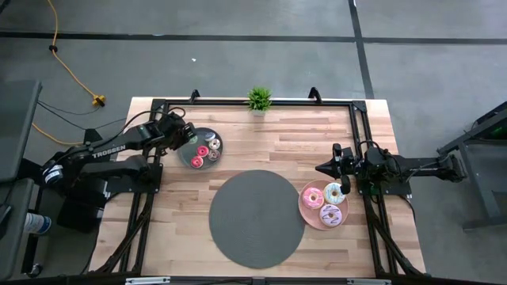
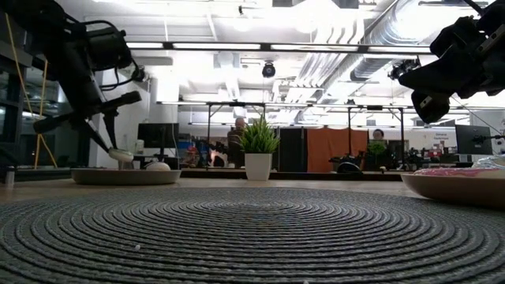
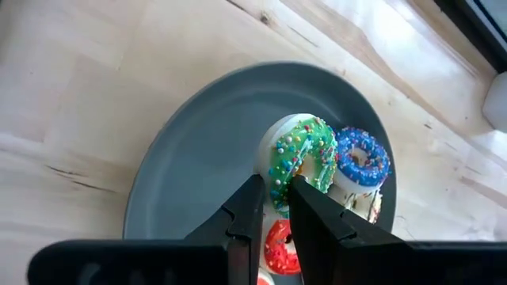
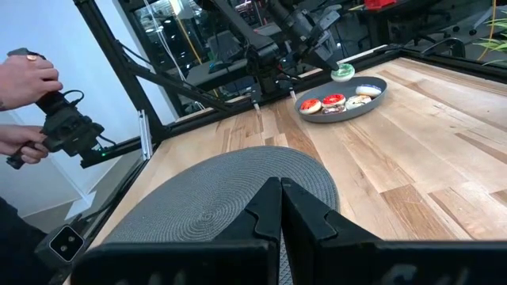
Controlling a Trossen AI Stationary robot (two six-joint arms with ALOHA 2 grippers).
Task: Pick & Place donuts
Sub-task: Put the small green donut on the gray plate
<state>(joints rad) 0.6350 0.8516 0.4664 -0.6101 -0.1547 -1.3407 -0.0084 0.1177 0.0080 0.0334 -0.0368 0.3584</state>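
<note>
My left gripper (image 3: 273, 184) is above the small grey plate (image 3: 198, 150) at the table's far left and is shut on a tiny green-frosted donut (image 3: 305, 154). Blue (image 3: 362, 156) and red (image 3: 279, 245) tiny donuts lie flat on that plate beside others. In the right wrist view the green donut (image 4: 342, 73) hangs over the plate (image 4: 372, 99). The pink (image 1: 313, 197), white (image 1: 333, 192) and lilac (image 1: 331, 214) larger donuts lie on the pink plate (image 1: 305, 212). My right gripper (image 1: 320, 169) hovers shut just beyond that plate, touching nothing. My left gripper pinches the green donut by the near part of its ring (image 3: 279, 188) between the two fingertips, coming slanting down from the table's left. The donut is roughly level, slightly tilted, with its frosted face up. It is lifted slightly above the grey plate.
A large round dark woven mat (image 1: 257, 218) lies in the middle of the table between the two plates. A small potted plant (image 1: 259, 99) stands at the far edge. A black frame (image 1: 360, 127) runs along the table sides. A person's hands (image 4: 28, 87) hold a controller beyond the table.
</note>
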